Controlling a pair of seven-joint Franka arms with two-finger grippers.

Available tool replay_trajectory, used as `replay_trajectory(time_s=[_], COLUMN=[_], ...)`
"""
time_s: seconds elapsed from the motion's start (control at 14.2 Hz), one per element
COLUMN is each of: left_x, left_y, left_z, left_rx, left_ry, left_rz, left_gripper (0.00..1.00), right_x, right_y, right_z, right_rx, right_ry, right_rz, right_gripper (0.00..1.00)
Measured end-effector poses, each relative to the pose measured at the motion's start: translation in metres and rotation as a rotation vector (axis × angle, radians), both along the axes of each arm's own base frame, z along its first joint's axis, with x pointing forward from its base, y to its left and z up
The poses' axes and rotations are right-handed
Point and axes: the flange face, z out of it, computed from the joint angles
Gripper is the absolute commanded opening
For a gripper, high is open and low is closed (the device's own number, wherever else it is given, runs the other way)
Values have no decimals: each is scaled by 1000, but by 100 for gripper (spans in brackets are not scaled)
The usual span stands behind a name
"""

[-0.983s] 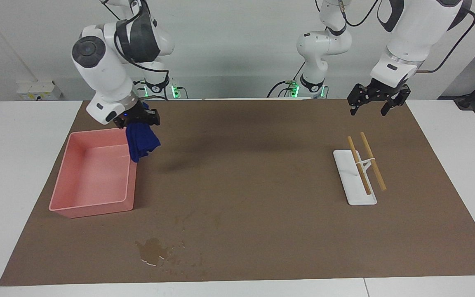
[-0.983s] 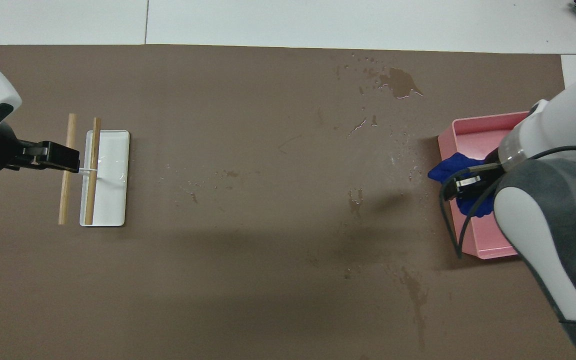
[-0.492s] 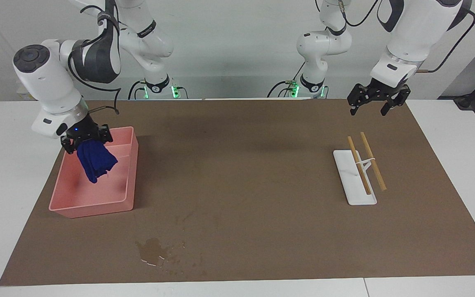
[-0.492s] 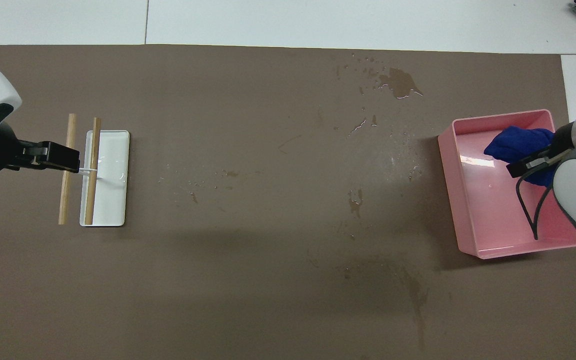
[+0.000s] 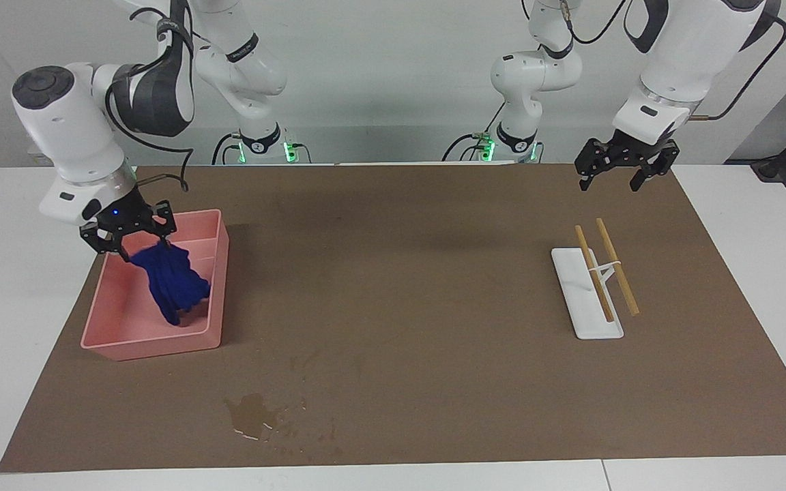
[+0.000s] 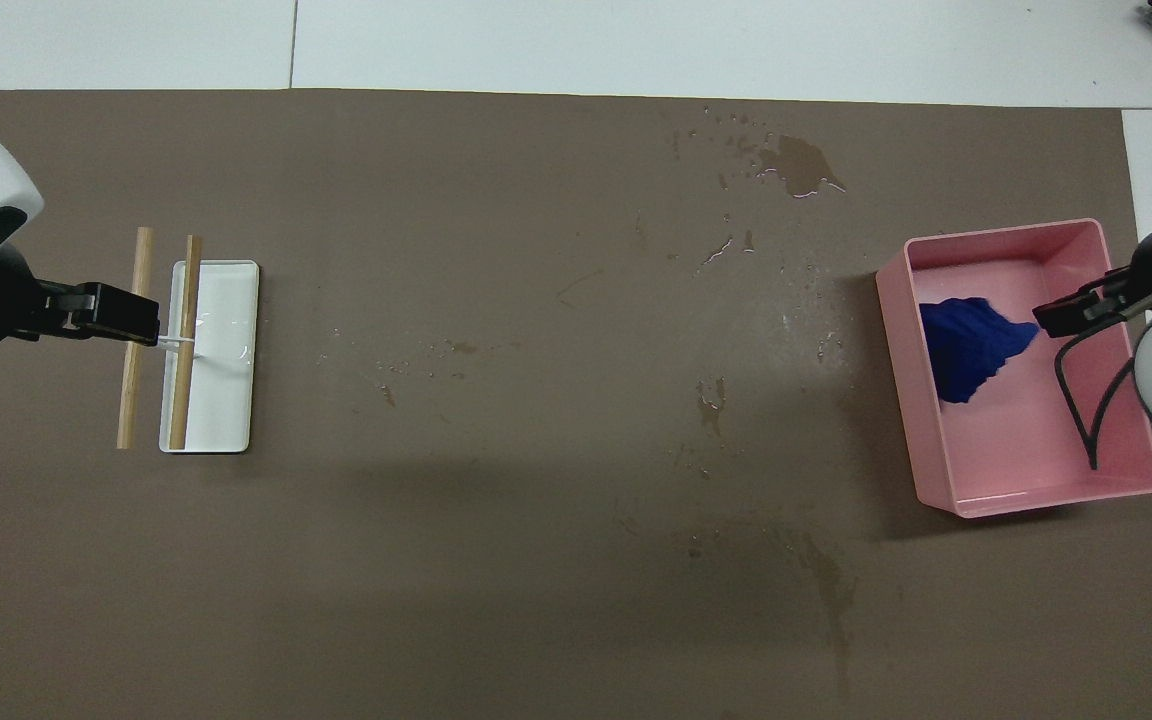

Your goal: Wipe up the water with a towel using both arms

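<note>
The deep-blue towel [image 5: 173, 286] lies slumped in the pink tray [image 5: 117, 341], its upper end still up near my right gripper; it also shows in the overhead view [image 6: 966, 340]. My right gripper [image 5: 135, 244] hangs open just above the tray [image 6: 1036, 495], and shows at the tray's edge in the overhead view [image 6: 1061, 315]. My left gripper [image 5: 617, 174] waits open in the air over the mat at the left arm's end. The water, a faint dark streak [image 6: 831, 590], lies on the mat nearer to the robots than the tray.
A glossy blotch with droplets [image 5: 253, 412] lies farther from the robots than the tray, also in the overhead view [image 6: 798, 165]. One wooden stick lies lengthwise over a white dish [image 5: 591, 320] and another beside it, below the left gripper [image 6: 106, 312]. A brown mat [image 5: 434, 307] covers the table.
My right gripper carried the towel from the tray's inner edge to over the tray, then opened. The towel dropped into the tray. The left arm has not moved.
</note>
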Motion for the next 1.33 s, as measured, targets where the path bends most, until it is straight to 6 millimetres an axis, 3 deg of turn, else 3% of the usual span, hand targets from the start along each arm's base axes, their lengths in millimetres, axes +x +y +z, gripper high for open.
replay_trajectory(time_s=[0.21, 0.42, 0.56, 0.7, 0.91, 1.33], left_x=[0, 0, 0, 0, 0, 0], left_y=[0, 0, 0, 0, 0, 0], left_z=[0, 0, 0, 0, 0, 0], left_rx=[0, 0, 0, 0, 0, 0], left_ry=[0, 0, 0, 0, 0, 0], left_rz=[0, 0, 0, 0, 0, 0], left_gripper=[100, 100, 100, 100, 100, 100], right_x=[-15, -31, -38, -41, -49, -49], right_y=[8, 19, 42, 78, 123, 119], right_z=[76, 121, 128, 132, 138, 133], right_rx=[-12, -9, 5, 7, -30, -35], right_ry=[-19, -6, 17, 20, 22, 52], right_rz=[-2, -12, -85, -161, -164, -205], right_gripper=[100, 100, 100, 100, 100, 100])
